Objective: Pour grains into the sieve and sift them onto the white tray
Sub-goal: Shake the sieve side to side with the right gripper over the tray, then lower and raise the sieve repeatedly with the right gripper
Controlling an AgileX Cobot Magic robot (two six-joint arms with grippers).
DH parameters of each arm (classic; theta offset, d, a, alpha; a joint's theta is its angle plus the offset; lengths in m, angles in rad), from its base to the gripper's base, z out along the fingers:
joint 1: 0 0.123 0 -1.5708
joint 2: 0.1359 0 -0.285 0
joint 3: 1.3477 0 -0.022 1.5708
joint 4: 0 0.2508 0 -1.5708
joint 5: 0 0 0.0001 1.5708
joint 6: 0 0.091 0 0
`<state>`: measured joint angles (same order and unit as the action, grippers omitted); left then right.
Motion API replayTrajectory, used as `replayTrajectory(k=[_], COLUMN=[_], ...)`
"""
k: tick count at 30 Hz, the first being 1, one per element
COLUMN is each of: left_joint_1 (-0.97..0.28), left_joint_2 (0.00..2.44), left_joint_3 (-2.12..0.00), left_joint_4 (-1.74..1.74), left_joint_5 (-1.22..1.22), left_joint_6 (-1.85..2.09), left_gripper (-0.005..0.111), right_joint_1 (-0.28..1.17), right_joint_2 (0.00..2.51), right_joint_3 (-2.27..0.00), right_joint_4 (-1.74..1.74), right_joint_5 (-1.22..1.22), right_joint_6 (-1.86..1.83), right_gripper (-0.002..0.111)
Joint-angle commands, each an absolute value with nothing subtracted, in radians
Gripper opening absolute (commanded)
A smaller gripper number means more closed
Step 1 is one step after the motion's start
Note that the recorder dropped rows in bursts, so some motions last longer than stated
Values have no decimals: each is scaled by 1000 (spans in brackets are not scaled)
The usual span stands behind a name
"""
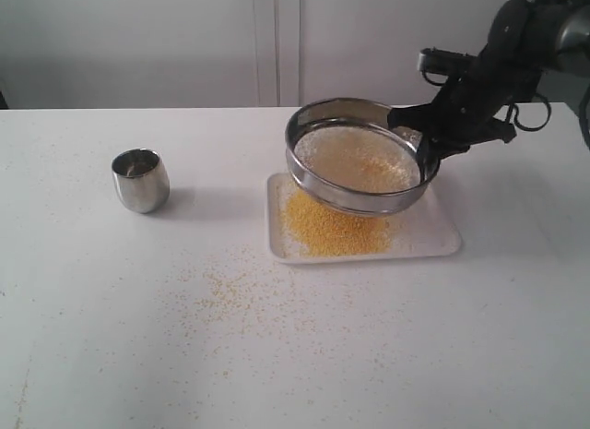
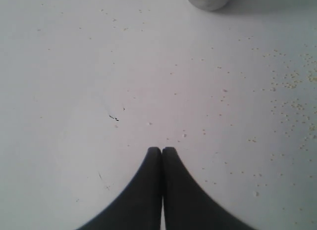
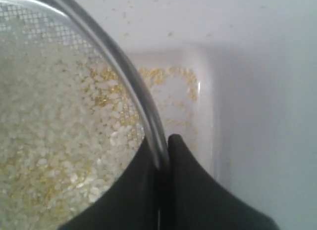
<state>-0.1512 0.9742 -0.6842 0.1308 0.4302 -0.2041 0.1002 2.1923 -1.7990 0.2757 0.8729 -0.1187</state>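
- My left gripper [image 2: 162,150] has its black fingers pressed together on nothing. It hangs over the bare white table [image 1: 92,337], and the tray does not appear in its camera. I judge it is parked out of the way because sifting needs only one arm.
- The small rounded steel cup [image 1: 140,180] stands upright, well apart from the tray on its left. It looks emptied and set aside, so I take the pouring as done.
- Loose yellow specks [image 1: 240,295] lie scattered on the table off the tray's front-left corner. I read them as spill that missed the tray.
- The flat white rectangular tray [image 1: 433,240] with rounded corners is my landmark. A heap of fine yellow grains [image 1: 334,231] lies on its left half, right below the sieve.
- The wide round steel sieve [image 1: 350,196] with its mesh bottom is held clear above the tray, tilted with its right edge lower. That keeps whatever drops through landing on the tray.
- Coarser whitish grains [image 1: 355,157] with a few yellow ones among them sit on the mesh. By my reckoning the sifting is nearly finished.
- My right gripper [image 3: 162,141] is above the tray's back-right part, pinching the sieve's rim, one finger inside the ring and one outside.
- I can read no brand, label or writing anywhere.
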Motion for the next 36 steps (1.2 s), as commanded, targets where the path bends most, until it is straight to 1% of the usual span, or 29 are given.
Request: replayTrajectory(k=[1, 2, 4, 5, 6, 8, 10, 11, 12, 14, 15, 16, 17, 19, 21, 22, 24, 25, 26, 27, 28, 30, 31, 32, 33, 36], left_joint_1=[-151, -151, -151, -151, -151, -151, -151, -151, -151, -151, -151, -151, -151, -151, -151, -151, -151, -151, -151, -151, -151, -151, -151, -151, -151, -151], left_joint_2=[967, 967, 967, 967, 967, 967, 967, 967, 967, 967, 967, 967, 967, 967, 967, 967, 967, 967, 967, 967, 967, 967, 967, 967, 967, 967], left_joint_3=[-677, -677, -677, -677, -677, -677, -677, -677, -677, -677, -677, -677, -677, -677, -677, -677, -677, -677, -677, -677, -677, -677, -677, -677, -677, -677], left_joint_4=[127, 127, 127, 127, 127, 127, 127, 127, 127, 127, 127, 127, 127, 127, 127, 127, 127, 127, 127, 127, 127, 127, 127, 127, 127, 127], left_joint_5=[437, 437, 437, 437, 437, 437, 437, 437, 437, 437, 437, 437, 437, 437, 437, 437, 437, 437, 437, 437, 437, 437, 437, 437, 437, 437], left_joint_6=[-209, -209, -209, -209, -207, -207, -207, -207, -207, -207, -207, -207, -207, -207, -207, -207, -207, -207, -207, -207, -207, -207, -207, -207, -207, -207], left_gripper=[0, 0, 0, 0, 0, 0, 0, 0, 0, 0, 0, 0, 0, 0, 0, 0, 0, 0, 0, 0, 0, 0, 0, 0, 0, 0], right_joint_1=[130, 130, 109, 109, 109, 130, 146, 149, 147, 123, 116, 116, 119, 139, 151, 151, 133, 122, 120, 120, 133, 155, 165, 168, 168, 139], right_joint_2=[2167, 2165, 2165, 2168, 2170, 2172, 2170, 2165, 2165, 2163, 2163, 2165, 2167, 2167, 2162, 2160, 2158, 2158, 2158, 2158, 2158, 2156, 2154, 2154, 2153, 2153], right_joint_3=[-1806, -1804, -1802, -1802, -1802, -1802, -1804, -1804, -1804, -1804, -1802, -1802, -1802, -1802, -1802, -1802, -1802, -1802, -1802, -1802, -1802, -1804, -1806, -1806, -1806, -1806], right_joint_4=[318, 267, 131, 121, 154, 286, 378, 354, 313, 192, 171, 185, 224, 327, 350, 310, 166, 115, 109, 129, 207, 330, 370, 356, 305, 94], right_joint_5=[964, 929, 855, 845, 836, 858, 947, 955, 937, 871, 861, 854, 855, 894, 968, 962, 888, 865, 856, 851, 848, 907, 961, 990, 978, 866], right_joint_6=[-528, -423, 37, 148, 140, -136, -493, -525, -455, -108, 34, 98, 37, -246, -524, -505, -193, 61, 150, 130, 12, -289, -519, -598, -561, 11], right_gripper=[0, 0, 0, 0, 0, 0, 0, 0, 0, 0, 0, 0, 0, 0, 0, 0, 0, 0, 0, 0, 0, 0, 0, 0, 0, 0])
